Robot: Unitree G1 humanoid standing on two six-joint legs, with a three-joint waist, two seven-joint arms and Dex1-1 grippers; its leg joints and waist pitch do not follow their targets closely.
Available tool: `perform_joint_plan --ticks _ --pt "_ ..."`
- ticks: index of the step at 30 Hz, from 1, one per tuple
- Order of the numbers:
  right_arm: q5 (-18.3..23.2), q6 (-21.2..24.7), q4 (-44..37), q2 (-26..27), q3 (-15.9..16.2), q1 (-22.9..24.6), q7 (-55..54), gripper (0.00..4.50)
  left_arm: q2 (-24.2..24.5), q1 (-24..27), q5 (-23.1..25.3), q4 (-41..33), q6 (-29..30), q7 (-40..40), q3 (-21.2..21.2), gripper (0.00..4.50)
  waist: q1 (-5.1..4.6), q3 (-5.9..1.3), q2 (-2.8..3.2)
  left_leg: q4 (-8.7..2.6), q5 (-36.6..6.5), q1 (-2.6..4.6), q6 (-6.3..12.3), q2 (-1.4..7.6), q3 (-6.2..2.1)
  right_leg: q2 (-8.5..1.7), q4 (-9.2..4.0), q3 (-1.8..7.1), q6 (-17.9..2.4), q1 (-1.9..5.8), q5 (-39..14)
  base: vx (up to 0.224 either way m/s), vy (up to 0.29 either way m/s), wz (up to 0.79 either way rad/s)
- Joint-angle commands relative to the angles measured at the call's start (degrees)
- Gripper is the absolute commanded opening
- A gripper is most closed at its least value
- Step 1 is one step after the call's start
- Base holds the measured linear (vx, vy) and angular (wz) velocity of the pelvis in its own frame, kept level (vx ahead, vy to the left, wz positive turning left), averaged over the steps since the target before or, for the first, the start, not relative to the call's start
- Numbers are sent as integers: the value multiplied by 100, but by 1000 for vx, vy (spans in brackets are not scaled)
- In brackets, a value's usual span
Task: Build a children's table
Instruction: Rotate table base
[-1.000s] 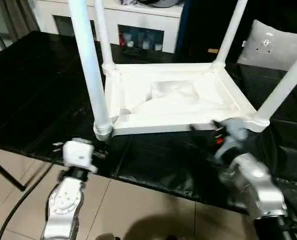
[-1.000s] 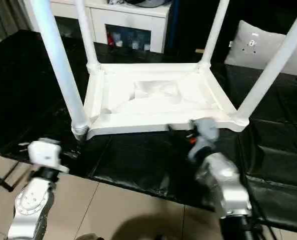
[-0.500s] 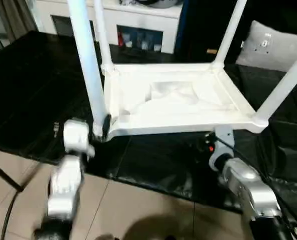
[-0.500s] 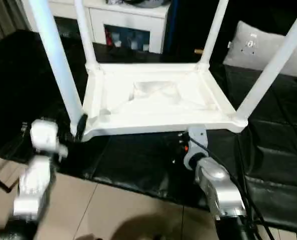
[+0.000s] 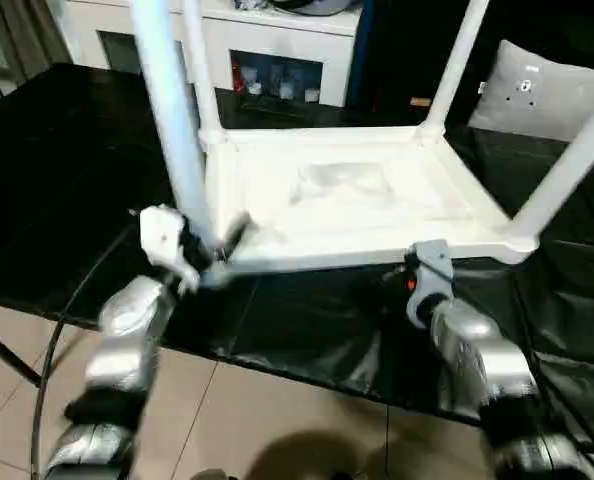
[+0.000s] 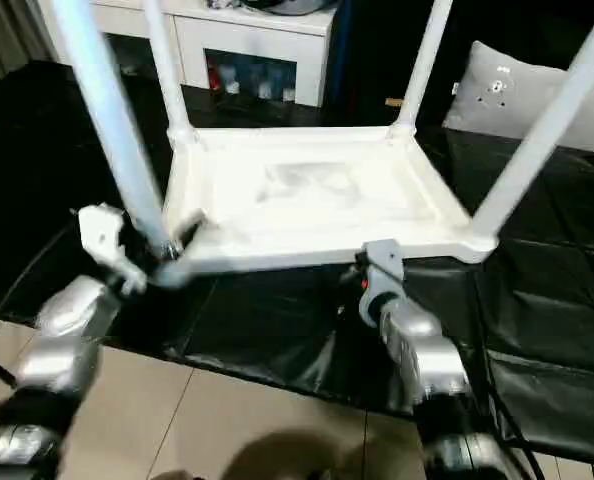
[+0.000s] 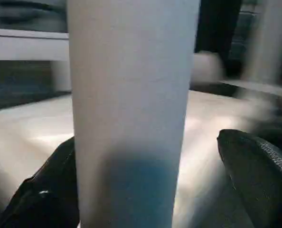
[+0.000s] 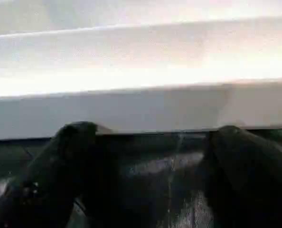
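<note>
Both pincers are wide open and hold nothing: left pincer [image 5: 217,243] straddles the near-left leg [image 5: 172,130], right pincer [image 5: 417,268] faces the top's [image 5: 347,200] near edge. The table lies upside down on the desk [image 5: 67,180]. If I close unevenly, it may slide or tip.

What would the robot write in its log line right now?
table: upside down, four legs up | left gripper: open around near-left leg | right gripper: open at near edge

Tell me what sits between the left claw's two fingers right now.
The near-left table leg stands between the left claw's spread fingers in the left wrist view; whether they touch it is unclear.
</note>
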Motion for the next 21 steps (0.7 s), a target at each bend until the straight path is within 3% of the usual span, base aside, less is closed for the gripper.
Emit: perform_joint_plan --ticks 1,2,3,4,8,9,11,14,16,19,21 --pt "-17 -103 114 108 107 -179 145 450 -24 169 -24 -338 362 -504 -655 440 -25 -311 3 -499 -1837 54 -103 260 -85 -384 -381 325 -942 241 -2237 0 0 0" --pt "-33 -146 166 131 127 -237 182 450 -1 239 -63 -490 474 -628 -763 440 -35 -292 16 -518 -1911 36 -112 249 -96 -380 -416 320 -827 258 -2481 0 0 0" --pt "-33 -146 166 131 127 -237 182 450 -1 239 -63 -490 474 -628 -763 440 -47 -291 10 -506 -2007 69 -130 247 -97 -386 -442 324 -750 231 -2671 0 0 0" --pt "-57 -192 224 153 161 -300 224 450 20 323 -113 -703 618 -732 -922 440 -73 -297 -34 -508 -1971 37 -130 246 -113 -408 -436 318 -673 266 -2832 0 0 0" --pt "-104 -320 394 212 210 -422 315 450 -1 476 -215 -1203 981 -898 -1194 440 -156 -297 -30 -494 -1929 34 -113 241 -113 -391 -462 316 -594 243 -2969 0 0 0" --pt "-141 -399 512 243 213 -484 348 450 -81 515 -233 -1409 1142 -895 -1312 440 -182 -299 -71 -493 -1891 9 -91 242 -116 -389 -449 305 -585 254 -3029 0 0 0" --pt "-174 -459 598 269 223 -523 368 450 -231 486 -161 -1477 1169 -816 -1417 440 -190 -296 -56 -478 -1869 47 -61 230 -96 -374 -496 315 -561 211 -3053 0 0 0" --pt "-133 -685 511 314 327 -476 782 450 -537 354 -54 -1462 1181 -667 -1601 440 -197 -326 -62 -481 -1723 4 -27 241 -99 -356 -454 321 -639 258 -2605 0 0 0" --pt "-255 -703 503 319 459 -443 833 450 -780 235 15 -1481 1238 -608 -1825 440 -213 -340 -47 -476 -1599 -9 27 237 -89 -343 -408 329 -802 273 -2195 0 0 0" --pt "-266 -731 537 323 462 -445 832 450 -824 222 28 -1513 1274 -603 -1905 440 -228 -356 -70 -465 -1393 -35 96 239 -79 -352 -375 336 -927 304 -1934 0 0 0" --pt "-282 -814 588 357 449 -433 917 450 -971 164 151 -1503 1333 -531 -1990 440 -223 -376 -40 -442 -1190 -26 161 239 -60 -349 -346 342 -1053 316 -1629 0 0 0"
